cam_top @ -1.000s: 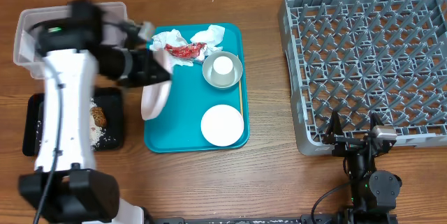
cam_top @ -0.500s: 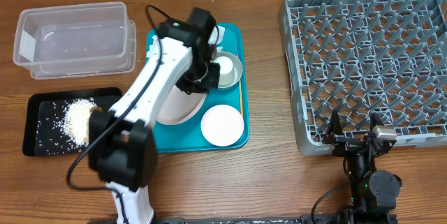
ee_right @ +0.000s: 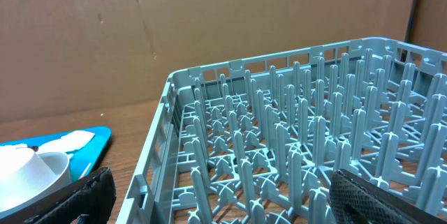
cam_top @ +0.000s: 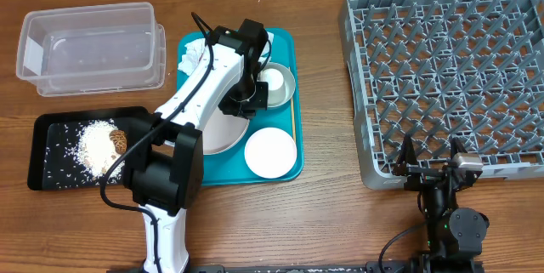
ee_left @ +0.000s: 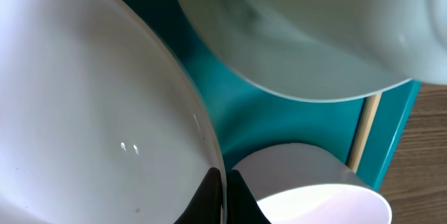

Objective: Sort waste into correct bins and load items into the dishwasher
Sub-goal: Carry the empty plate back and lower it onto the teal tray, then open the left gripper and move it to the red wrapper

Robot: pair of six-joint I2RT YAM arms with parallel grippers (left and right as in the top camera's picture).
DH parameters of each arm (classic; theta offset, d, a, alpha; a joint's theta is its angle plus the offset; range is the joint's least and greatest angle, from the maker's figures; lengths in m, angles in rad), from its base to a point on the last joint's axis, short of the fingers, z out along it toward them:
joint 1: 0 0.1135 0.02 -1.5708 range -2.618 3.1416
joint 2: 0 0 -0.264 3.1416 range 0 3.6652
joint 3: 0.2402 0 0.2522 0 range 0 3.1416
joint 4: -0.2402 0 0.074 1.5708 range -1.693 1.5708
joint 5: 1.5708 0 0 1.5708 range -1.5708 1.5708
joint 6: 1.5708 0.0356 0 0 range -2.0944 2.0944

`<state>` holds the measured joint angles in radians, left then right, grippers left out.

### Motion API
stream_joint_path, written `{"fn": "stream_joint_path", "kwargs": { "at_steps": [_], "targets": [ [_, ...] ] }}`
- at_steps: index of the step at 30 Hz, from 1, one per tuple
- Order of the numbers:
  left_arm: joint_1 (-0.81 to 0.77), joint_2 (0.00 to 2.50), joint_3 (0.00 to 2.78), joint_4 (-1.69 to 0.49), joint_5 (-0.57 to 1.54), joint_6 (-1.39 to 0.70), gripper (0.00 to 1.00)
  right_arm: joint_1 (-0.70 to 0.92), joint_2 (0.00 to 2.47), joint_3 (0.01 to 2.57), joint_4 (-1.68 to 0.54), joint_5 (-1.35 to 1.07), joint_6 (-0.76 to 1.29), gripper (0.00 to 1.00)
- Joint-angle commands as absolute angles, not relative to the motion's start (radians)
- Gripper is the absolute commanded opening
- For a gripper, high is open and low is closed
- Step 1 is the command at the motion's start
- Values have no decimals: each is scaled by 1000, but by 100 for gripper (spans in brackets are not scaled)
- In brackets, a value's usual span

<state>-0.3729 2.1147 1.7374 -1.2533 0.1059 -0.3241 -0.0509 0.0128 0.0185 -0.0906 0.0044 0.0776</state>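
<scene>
left gripper (ee_left: 223, 185) on plate (cam_top: 217, 133) (rim)

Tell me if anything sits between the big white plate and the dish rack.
Yes: the grey-rimmed bowl, the small dish and the wooden stick lie on the teal tray between the plate and the dish rack; past them, nothing visible.

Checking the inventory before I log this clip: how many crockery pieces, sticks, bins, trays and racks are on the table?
crockery: 4 (plate, dish, bowl, cup)
stick: 1
bins: 2 (tub, black tray)
teal tray: 1
rack: 1
Total: 9
</scene>
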Motion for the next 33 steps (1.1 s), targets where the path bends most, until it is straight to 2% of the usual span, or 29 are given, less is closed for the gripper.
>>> {"fn": "stream_joint_path", "kwargs": {
  "at_steps": [1, 4, 5, 9, 12, 17, 22, 30, 32, 33],
  "targets": [
    [-374, 2126, 1737, -1245, 173, -336, 4, -48, 3, 8, -84, 6, 75, 100],
    [-374, 2126, 1737, -1244, 184, -337, 4, -48, 3, 8, -84, 6, 74, 100],
    [-374, 2126, 1737, -1246, 176, -337, 7, -48, 3, 8, -84, 6, 75, 100],
    [-373, 2126, 1737, -1265, 176, -337, 34, -48, 3, 8, -84, 6, 75, 100],
    [-372, 2126, 1737, -1283, 175, -336, 42, -48, 3, 8, -84, 6, 75, 100],
    [-371, 2126, 1752, -1307, 177, -313, 42, -48, 3, 8, -84, 6, 75, 100],
    [-359, 2126, 1861, -1373, 173, -294, 32, -48, 3, 8, -84, 6, 75, 100],
    [-273, 2126, 2151, -1380, 170, -324, 34, -48, 3, 8, -84, 6, 75, 100],
    [-241, 2126, 2190, -1340, 195, -356, 42, -48, 3, 8, -84, 6, 75, 100],
    [-230, 2126, 2199, -1315, 214, -366, 66, -48, 3, 8, -84, 6, 75, 100]
  ]
}}
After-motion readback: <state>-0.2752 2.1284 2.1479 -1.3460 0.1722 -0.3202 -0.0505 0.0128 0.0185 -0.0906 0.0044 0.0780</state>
